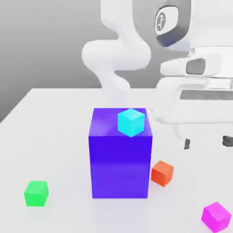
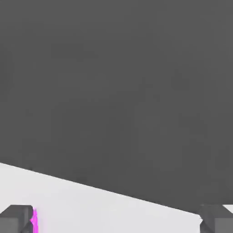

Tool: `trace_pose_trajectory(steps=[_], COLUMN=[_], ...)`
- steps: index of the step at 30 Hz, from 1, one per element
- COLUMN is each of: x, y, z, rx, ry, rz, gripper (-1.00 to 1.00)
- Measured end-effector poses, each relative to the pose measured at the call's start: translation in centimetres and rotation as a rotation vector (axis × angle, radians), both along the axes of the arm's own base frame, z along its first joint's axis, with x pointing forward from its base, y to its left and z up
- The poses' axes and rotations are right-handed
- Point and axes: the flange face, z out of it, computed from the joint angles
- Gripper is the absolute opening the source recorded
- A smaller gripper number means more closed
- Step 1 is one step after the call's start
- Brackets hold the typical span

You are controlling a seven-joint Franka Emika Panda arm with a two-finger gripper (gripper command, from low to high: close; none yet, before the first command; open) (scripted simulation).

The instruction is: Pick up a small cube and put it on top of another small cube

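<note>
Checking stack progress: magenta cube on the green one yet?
No. Magenta cube sits on the table, far from the green cube.

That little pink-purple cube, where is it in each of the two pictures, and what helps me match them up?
Exterior view: the magenta cube sits on the white table near the lower right corner, apart from the orange-red cube.
Hand view: a thin magenta sliver shows right beside one dark fingertip.
Shared landmark: the white table, with the grey backdrop beyond its edge.
</note>
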Motion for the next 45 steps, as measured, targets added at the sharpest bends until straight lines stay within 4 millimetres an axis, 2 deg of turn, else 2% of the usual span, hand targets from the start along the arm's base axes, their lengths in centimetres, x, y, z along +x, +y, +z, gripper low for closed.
trace_pose_trajectory(steps=[4, 9, 13, 14, 20, 22, 25, 26, 30, 33, 35, 39, 42, 43, 44, 45], x=[-0.9, -3.6, -4.0, -4.1, -4.1, -4.0, -4.0, -3.4, -1.4, -1.2, -1.8, -4.7, -8.5, -9.9, -10.9, -11.5], y=[2.8, 6.4, 6.9, 6.9, 6.9, 6.9, 6.8, 5.0, -5.0, -12.5, -17.5, -27.5, -35.8, -38.5, -40.4, -41.3], z=[-6.8, -14.9, -20.8, -21.7, -22.1, -20.5, -16.6, -15.9, -14.9, -14.1, -13.6, -12.3, -11.8, -12.4, -13.5, -14.7], rx=[0.001, 0.016, 0.02, 0.019, 0.02, 0.021, 0.019, 0.017, 0.016, 0.026, 0.037, 0.073, 0.117, 0.133, 0.146, 0.152], ry=[0.098, 0.214, 0.231, 0.231, 0.231, 0.231, 0.231, 0.231, 0.232, 0.23, 0.227, 0.217, 0.203, 0.197, 0.193, 0.191], rz=[0.049, 0.114, 0.122, 0.122, 0.123, 0.122, 0.12, 0.081, -0.139, -0.308, -0.426, -0.677, -0.902, -0.979, -1.034, -1.062], gripper=[0.0, 0.0, 0.0, -1.0, -1.0, -1.0, -1.0, -1.0, -1.0, -1.0, -1.0, -1.0, -1.0, -1.0, -1.0, -1.0])
